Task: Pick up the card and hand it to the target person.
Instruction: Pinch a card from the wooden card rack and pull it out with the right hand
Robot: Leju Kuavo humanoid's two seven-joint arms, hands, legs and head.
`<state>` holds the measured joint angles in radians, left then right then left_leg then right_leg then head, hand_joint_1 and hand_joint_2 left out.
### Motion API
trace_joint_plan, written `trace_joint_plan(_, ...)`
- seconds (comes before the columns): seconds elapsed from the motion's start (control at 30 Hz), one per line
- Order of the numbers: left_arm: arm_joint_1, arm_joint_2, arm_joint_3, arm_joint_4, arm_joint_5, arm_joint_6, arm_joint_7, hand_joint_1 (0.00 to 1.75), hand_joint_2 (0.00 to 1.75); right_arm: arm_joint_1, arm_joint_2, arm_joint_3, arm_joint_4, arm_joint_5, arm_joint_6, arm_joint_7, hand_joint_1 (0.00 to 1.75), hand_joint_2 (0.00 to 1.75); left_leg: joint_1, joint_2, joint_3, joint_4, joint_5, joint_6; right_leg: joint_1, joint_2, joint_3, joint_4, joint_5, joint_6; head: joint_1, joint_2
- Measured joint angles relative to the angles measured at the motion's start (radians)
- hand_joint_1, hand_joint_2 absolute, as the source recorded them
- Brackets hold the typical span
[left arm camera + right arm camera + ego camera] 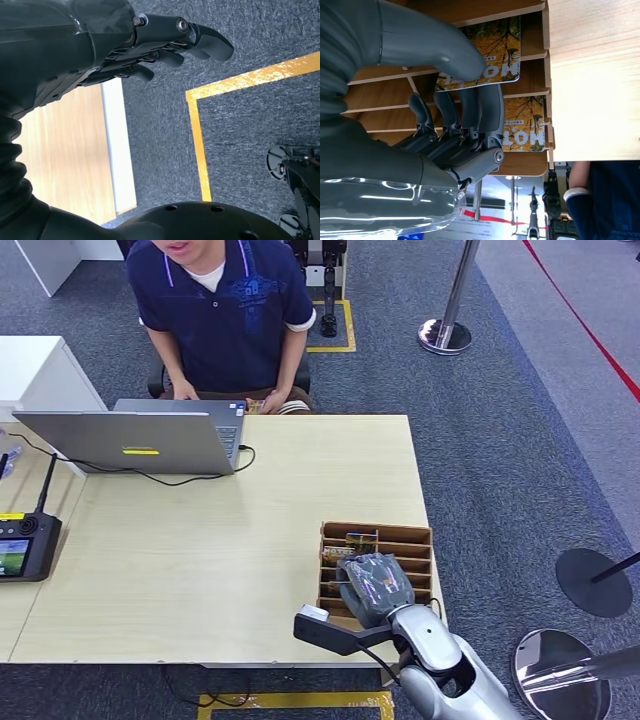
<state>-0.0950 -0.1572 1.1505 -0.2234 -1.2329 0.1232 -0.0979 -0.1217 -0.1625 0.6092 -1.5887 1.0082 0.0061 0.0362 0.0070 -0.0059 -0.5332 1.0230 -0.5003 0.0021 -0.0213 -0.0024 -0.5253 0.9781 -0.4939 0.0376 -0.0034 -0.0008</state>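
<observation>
The robot's right hand reaches into a slotted wooden card rack near the table corner, its grey cover hiding the slots beneath in the head view. From the wrist, thumb and fingers pinch a card still sitting in its slot, partly masked by the thumb; it carries an autumn-tree photo and large white letters, cut off. A second, similar card stands in the neighbouring slot. The left hand hangs over carpet, fingers loosely extended, holding nothing. A seated person faces a laptop.
</observation>
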Motion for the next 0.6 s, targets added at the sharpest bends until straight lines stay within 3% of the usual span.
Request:
trace_joint_plan(0.5, 0.0, 0.0, 0.0, 0.0, 0.0, 0.0, 0.0, 0.0, 1.75, 0.0, 0.0, 0.0, 0.001, 0.0, 0.0, 0.0, 1.3, 1.75, 0.0, 0.0, 0.0, 0.0, 0.0, 0.0, 0.0, 0.0, 0.0, 0.0, 0.0, 0.0, 0.0, 0.0)
trace_joint_plan(0.57, 0.0, 0.0, 0.0, 0.0, -0.001, 0.0, 0.0, 0.0, 0.87, 0.0, 0.0, 0.0, 0.002, 0.0, 0.0, 0.0, 1.41, 1.75, 0.0, 0.0, 0.0, 0.0, 0.0, 0.0, 0.0, 0.0, 0.0, 0.0, 0.0, 0.0, 0.0, 0.0)
trace_joint_plan(0.6, 0.0, 0.0, 0.0, 0.0, -0.002, -0.001, -0.003, 0.0, 0.87, 0.0, 0.0, 0.0, 0.003, -0.001, 0.0, 0.0, 1.48, 1.75, 0.0, 0.0, 0.0, 0.0, 0.0, 0.0, 0.0, 0.0, 0.0, 0.0, 0.0, 0.0, 0.0, 0.0)
